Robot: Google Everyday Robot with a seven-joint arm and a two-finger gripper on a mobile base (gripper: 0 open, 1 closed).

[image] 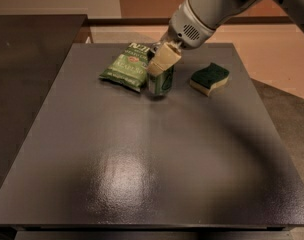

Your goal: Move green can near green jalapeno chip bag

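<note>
Likely a lab-like test room: plain dark worktop (142, 174), beige floor (274, 51), robot claw (161, 68) clasping green can (162, 84) toward the far side.

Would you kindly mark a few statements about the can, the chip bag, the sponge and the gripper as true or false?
1. The green can stands upright close beside the green jalapeno chip bag. True.
2. The sponge lies left of the bag in the camera view. False: it lies right of the can, apart from it.
3. The gripper hovers over the sponge. False: it is closed on the can's top.
4. The bag lies flat on the table. True.
</note>
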